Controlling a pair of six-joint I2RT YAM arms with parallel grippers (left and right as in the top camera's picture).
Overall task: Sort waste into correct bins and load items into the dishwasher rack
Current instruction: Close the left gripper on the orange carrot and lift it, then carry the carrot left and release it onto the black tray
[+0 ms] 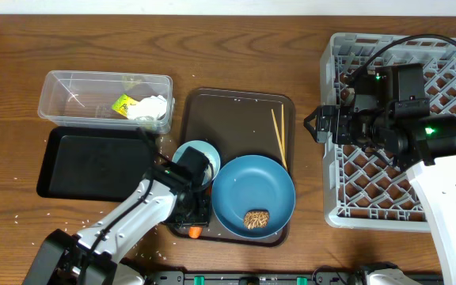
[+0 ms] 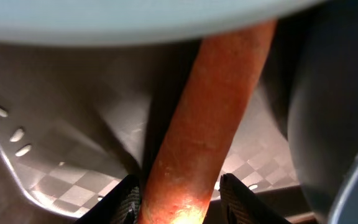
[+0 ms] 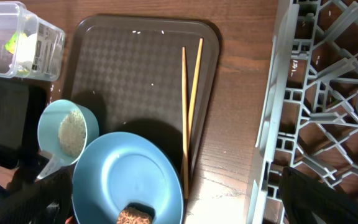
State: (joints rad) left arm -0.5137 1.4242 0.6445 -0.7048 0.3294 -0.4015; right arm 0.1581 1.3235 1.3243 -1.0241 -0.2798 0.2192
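The orange carrot lies on the brown serving tray's front left corner, and its tip shows in the overhead view. My left gripper is open, with one finger on each side of the carrot and a small gap on the right. The light-blue cup holds rice. The blue dish holds the brown food piece. Two chopsticks lie on the tray. The tissue and wrapper are in the clear tub. My right gripper is open over the dishwasher rack's left edge. The white bowl and white cup are out of view.
The black tray lies in front of the clear tub, left of the brown serving tray. Loose rice grains are scattered on the wooden table at the front left. A strip of bare table separates the serving tray from the rack.
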